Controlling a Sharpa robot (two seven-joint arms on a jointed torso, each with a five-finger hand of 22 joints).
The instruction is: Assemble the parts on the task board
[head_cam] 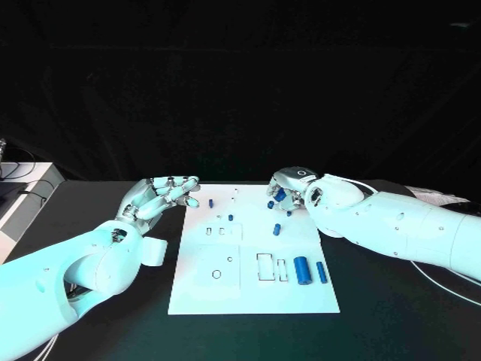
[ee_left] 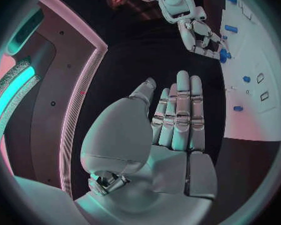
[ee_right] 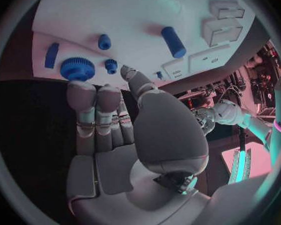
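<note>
Several small blue plastic parts (head_cam: 301,269) lie scattered over the flat white task board (head_cam: 252,297), which sits mid-way across the black counter (head_cam: 392,316), and I read them from my left across. My silver many-fingered left hand (head_cam: 162,194) hovers just off the board's left edge, near its far corner, fingers (ee_left: 181,110) straight, side by side and holding nothing. A tiny blue peg (head_cam: 211,202) sits just beyond them on the board. Further right, near the board's far edge, my silver right hand (head_cam: 287,189) hangs over a toothed blue gear (ee_right: 77,68) and a short blue cylinder (ee_right: 173,41); its fingers (ee_right: 93,105) are curled, with the gear right at their tips. Two longer blue bars stand nearer me, towards the right edge.

I judge these pieces light, rigid and rather slick, so they will skid or roll if nudged sideways. The gear I would pinch across its toothed rim, where the teeth give purchase; the cylinders I would take across the middle of the barrel, coming down from above, so they cannot roll away
</note>
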